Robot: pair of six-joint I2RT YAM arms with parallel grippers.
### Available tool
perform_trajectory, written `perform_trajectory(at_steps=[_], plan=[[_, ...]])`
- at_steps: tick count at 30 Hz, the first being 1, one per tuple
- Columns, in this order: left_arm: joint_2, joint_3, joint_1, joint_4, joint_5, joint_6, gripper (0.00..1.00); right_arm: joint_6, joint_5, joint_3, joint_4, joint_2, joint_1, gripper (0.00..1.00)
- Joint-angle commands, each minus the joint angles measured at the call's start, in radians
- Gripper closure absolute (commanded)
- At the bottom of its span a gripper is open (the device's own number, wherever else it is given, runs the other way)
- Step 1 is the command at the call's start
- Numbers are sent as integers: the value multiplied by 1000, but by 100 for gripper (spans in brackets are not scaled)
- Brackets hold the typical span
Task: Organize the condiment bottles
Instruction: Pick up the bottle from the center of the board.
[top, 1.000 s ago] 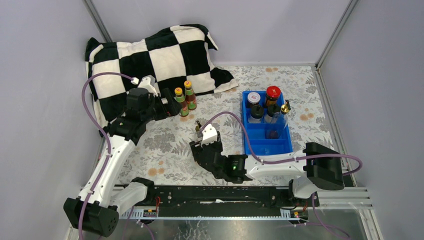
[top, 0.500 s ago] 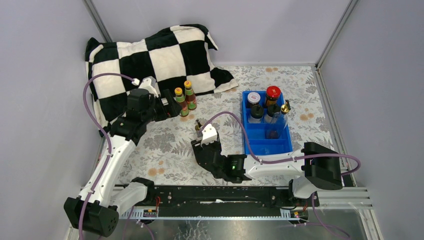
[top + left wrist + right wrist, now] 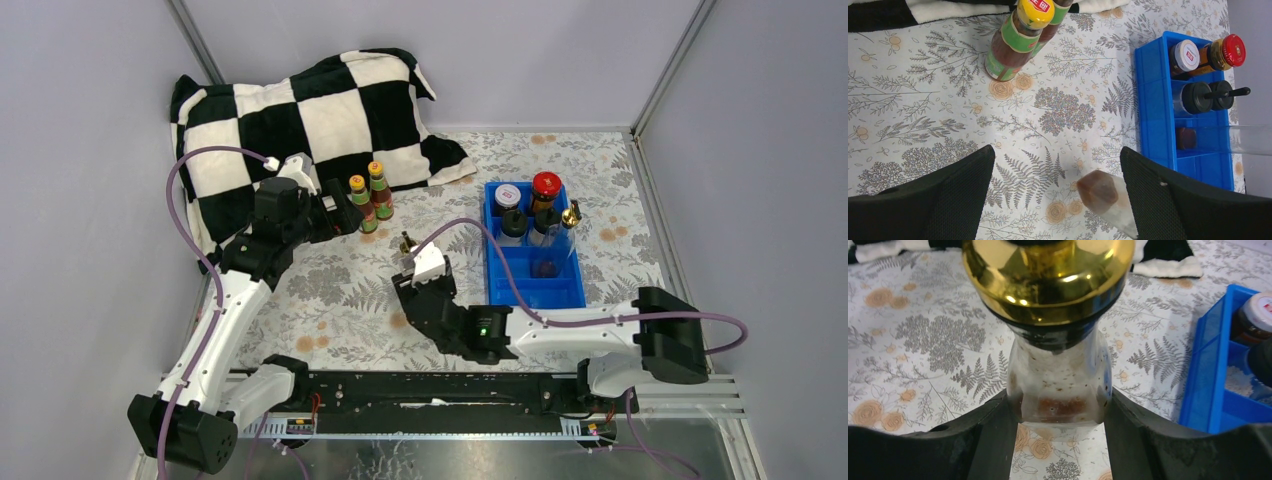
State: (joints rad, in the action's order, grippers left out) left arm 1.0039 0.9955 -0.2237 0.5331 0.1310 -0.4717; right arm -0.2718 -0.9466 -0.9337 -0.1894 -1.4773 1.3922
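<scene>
Two arms in view. Nearest the bases, the right fingers (image 3: 990,440) pinch a clear gold-spouted bottle (image 3: 1058,385) low on its body, one finger pressed to each side. There is brown residue in its base and dark specks up the glass. This bottle is at mid-worktop (image 3: 330,290), left of the blue tray (image 3: 494,270) and apart from it. In the left wrist view its brown base is turned toward the camera, so it is tilted; it is held clear of the floral surface. Farther right, the tray runs near to far along the right side. A second gold-spouted bottle (image 3: 568,216) stands at the tray's right wall, about midway back. Beside it, in one row, are two black-capped shakers (image 3: 1196,97), close together. In the farthest row are a white-lidded jar (image 3: 1184,54) on the left and a red-lidded jar (image 3: 1232,50) on the right, side by side. On the far left, the left fingers (image 3: 948,195) are spread wide and grip nothing. They point at two orange-capped sauce bottles (image 3: 368,200), which stand upright and close together on the worktop, outside the tray and well apart from it. The fingers are high above the worktop, clear of the nearer one; contact does not show. Farthest back, a black-and-white checkered cloth (image 3: 300,100) is heaped in the far left corner, its edge just behind the two sauce bottles.
</scene>
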Motion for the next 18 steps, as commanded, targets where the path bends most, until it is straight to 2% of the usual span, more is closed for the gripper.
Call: perform_trajectory(at_steps=[1, 12, 18], plan=[[-8, -15, -6, -37, 0, 15, 1, 25, -105, 6, -60, 127, -20, 54], [-7, -11, -6, -36, -2, 15, 1, 20, -40, 17, 32, 289, -149, 54], [1, -6, -6, -37, 1, 12, 1, 71, -29, -9, 94, 354, -201, 54]])
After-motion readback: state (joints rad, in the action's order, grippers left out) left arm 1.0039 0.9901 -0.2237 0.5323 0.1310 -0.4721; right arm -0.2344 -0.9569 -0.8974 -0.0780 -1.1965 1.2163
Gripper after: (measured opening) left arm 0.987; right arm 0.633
